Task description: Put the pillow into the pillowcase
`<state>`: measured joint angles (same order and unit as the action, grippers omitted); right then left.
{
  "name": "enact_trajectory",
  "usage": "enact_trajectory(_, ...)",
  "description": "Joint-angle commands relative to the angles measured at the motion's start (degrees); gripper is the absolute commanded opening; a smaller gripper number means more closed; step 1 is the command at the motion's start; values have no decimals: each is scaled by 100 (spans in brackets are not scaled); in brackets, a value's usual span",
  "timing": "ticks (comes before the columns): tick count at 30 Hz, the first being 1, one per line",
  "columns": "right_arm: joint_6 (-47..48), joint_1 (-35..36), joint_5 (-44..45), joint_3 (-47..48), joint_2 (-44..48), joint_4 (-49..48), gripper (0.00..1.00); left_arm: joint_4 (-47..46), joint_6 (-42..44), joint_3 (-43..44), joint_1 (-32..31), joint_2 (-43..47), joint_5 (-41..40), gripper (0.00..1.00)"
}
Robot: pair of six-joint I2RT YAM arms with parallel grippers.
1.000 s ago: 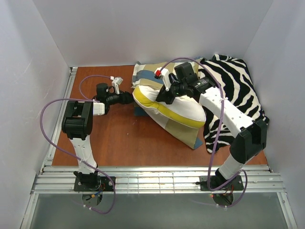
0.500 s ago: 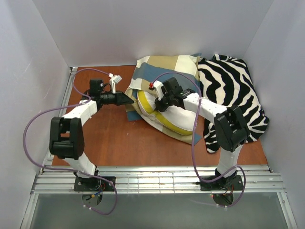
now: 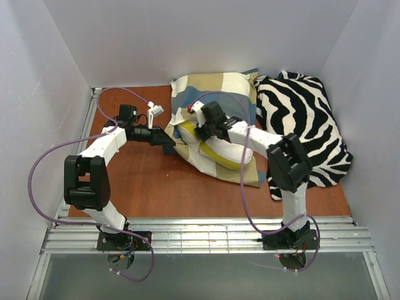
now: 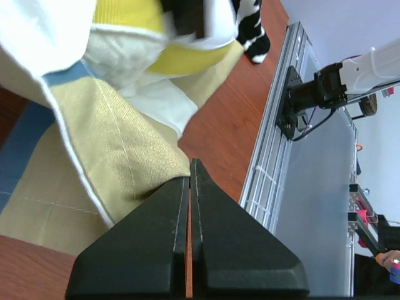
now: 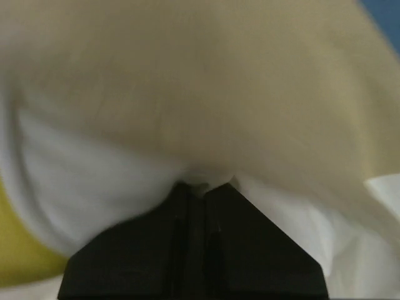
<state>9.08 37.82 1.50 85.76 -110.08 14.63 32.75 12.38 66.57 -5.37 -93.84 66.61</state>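
The pillowcase (image 3: 212, 87), in blue, tan and cream checks, lies at the back centre with its mouth toward the left. The pillow (image 3: 228, 150), white with a yellow band, sits partly inside it. My right gripper (image 3: 201, 125) is at the pillow's left end, shut on a pinch of the pillow's white cloth (image 5: 94, 187), with tan pillowcase fabric (image 5: 219, 75) above it. My left gripper (image 3: 170, 141) is shut at the pillowcase's lower left edge. In the left wrist view its tips (image 4: 190, 164) touch the tan cloth (image 4: 106, 144); only table shows between the fingers.
A black-and-white zebra-striped cloth (image 3: 300, 119) lies against the right wall, touching the pillowcase. White walls close in the back and both sides. The metal rail (image 3: 206, 237) with both arm bases runs along the near edge. Bare brown table (image 3: 144, 187) lies in front.
The left gripper has shut and come up to the pillowcase's left edge. The right gripper has carried the pillow's end to the left, and the pillowcase now covers more of the pillow.
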Motion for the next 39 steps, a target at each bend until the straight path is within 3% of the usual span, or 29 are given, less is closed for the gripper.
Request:
enact_trajectory(1, -29, 76, 1467, 135, -909, -514, 1, 1591, 772, 154, -105, 595, 1275, 0)
enact_trajectory(2, -116, 163, 1354, 30, -788, -514, 1, 2255, 1044, 216, -105, 595, 1276, 0)
enact_trajectory(5, -468, 339, 993, -365, -235, -891, 1, 2910, 1512, 129, -35, 578, 1407, 0)
enact_trajectory(10, -1215, 515, 991, -295, 240, -337, 1, 3360, 1899, 259, 71, 578, 1153, 0)
enact_trajectory(14, -1155, 480, 1572, -130, 1286, -435, 1, 3246, 1715, 1314, 80, 762, 679, 0)
enact_trajectory(17, -936, 568, 1225, -952, 1840, -654, 1, 3404, 1872, 1535, 10, 693, 249, 0)
enact_trajectory(18, -926, 638, 1160, -1826, 1867, -768, 1, 3509, 2012, 1491, -78, 631, 134, 0)
enact_trajectory(19, -1039, 717, 1142, -2148, 1650, -734, 1, 3771, 2283, 1326, -87, 596, 116, 0)
enact_trajectory(21, -1425, 709, 284, -2510, 1185, -446, 1, 4045, 2522, 1210, -271, 525, 98, 0)
enact_trajectory(24, -2075, 709, -719, -2362, 480, -241, 1, 4310, 2717, 825, -798, 804, -305, 0)
enact_trajectory(29, -2639, 490, -634, -1589, 101, -329, 1, 4106, 2592, 480, -1457, 1237, -1016, 0)
enact_trajectory(33, -3377, -431, -616, -1281, 539, -837, 1, 4161, 2682, 639, -1450, 1289, -1377, 0)
enact_trajectory(37, -3264, -566, -317, -955, 620, -927, 1, 3379, 2156, 280, -1222, 1386, -1415, 0)
enact_trajectory(39, -3299, -443, -606, -1209, 506, -1119, 1, 3037, 1796, 138, -792, 1211, -1378, 0)
